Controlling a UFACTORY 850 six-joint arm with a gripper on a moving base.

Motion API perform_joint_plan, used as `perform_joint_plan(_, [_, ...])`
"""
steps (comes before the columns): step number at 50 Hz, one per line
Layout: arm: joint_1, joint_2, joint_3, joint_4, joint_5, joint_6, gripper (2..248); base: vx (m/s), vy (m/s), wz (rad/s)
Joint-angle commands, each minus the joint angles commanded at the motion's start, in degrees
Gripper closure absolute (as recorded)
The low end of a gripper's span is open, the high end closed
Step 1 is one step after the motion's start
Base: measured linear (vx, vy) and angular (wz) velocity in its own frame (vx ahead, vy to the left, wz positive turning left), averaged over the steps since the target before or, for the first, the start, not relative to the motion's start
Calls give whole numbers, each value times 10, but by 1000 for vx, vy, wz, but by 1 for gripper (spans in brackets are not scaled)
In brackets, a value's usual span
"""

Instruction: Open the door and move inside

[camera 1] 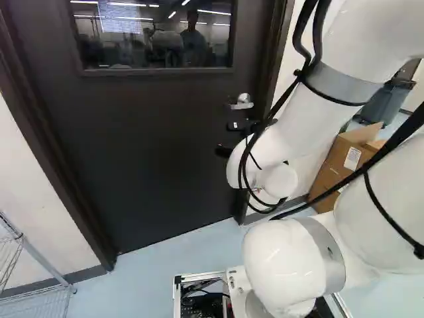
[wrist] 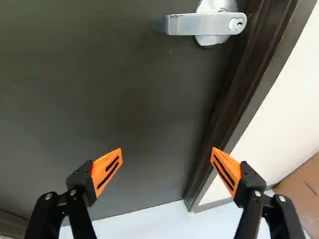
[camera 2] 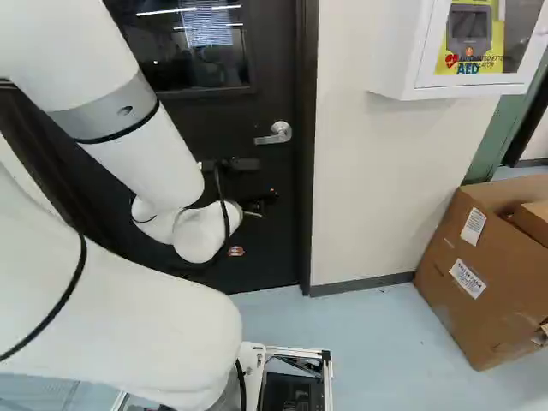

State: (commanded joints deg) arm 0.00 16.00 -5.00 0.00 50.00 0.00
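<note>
on the closed door [wrist: 104, 94] the lever handle [wrist: 197, 24] is lying above our gripper [wrist: 166, 149], parallel to its spread; we are holding its jaws wide, empty.

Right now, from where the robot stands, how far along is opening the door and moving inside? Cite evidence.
Approach looks mostly done: the black gripper with orange pads is near the dark, windowed door. In hand: nothing; the gripper stands open and the silver lever handle lies beyond it. Left: practically everything, since the door sits shut in its dark brown frame: work the lever, open the door, drive through.
</note>
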Motion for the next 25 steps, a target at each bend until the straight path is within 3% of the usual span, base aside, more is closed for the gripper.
perform_joint_plan(25, [0,-13,-11,0,0,0,3,0,0,0])
